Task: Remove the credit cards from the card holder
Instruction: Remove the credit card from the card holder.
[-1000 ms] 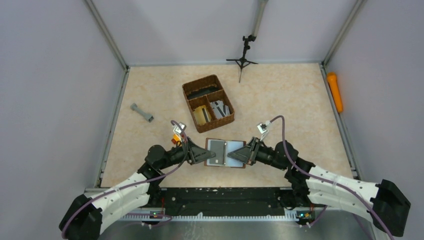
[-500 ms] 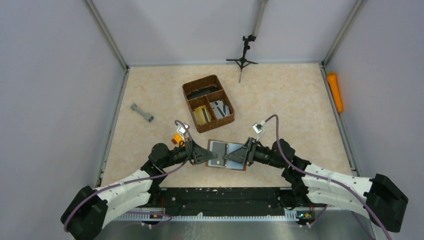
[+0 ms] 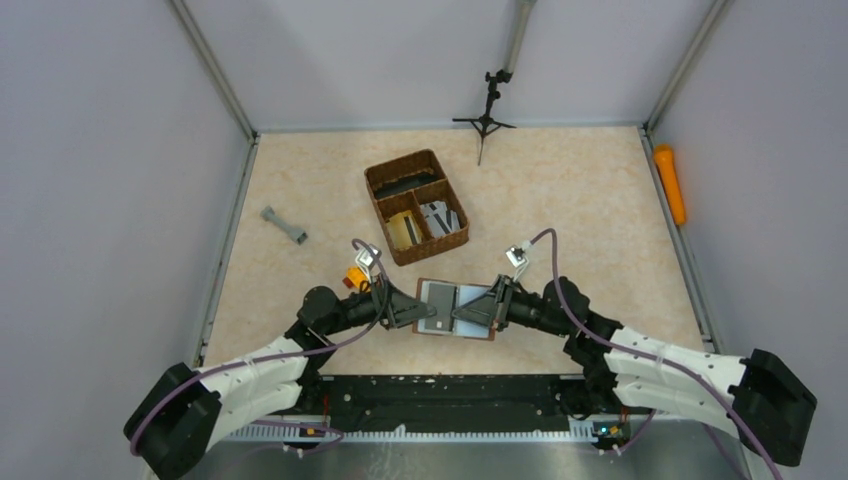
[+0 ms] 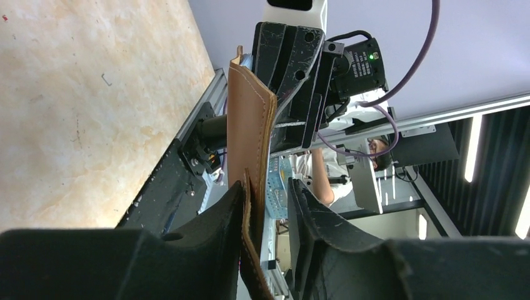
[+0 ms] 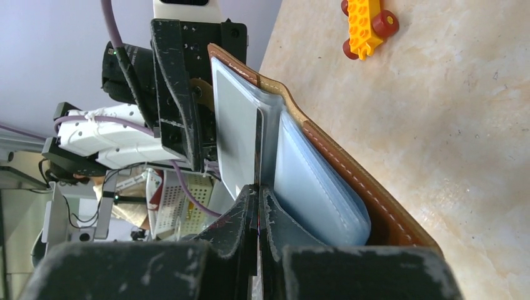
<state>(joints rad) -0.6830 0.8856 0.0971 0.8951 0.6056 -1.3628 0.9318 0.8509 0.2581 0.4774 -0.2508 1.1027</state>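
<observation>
At the near edge of the table, right gripper is pinched shut on a credit card inside the open card holder. Left gripper jaws stand parted around its opposite leather flap. Both forearms are raised above the table, angled inward.

Brown woven basket stands mid-table, split into three compartments; the long one holds something dark, one smaller one a yellow item, the other grey pieces; a grey dumbbell-shaped part lies well to the basket's left; a yellow toy car with red wheels rests near its near-left corner; a black tripod stands at the far edge; an orange cylinder lies beyond the right rail.
</observation>
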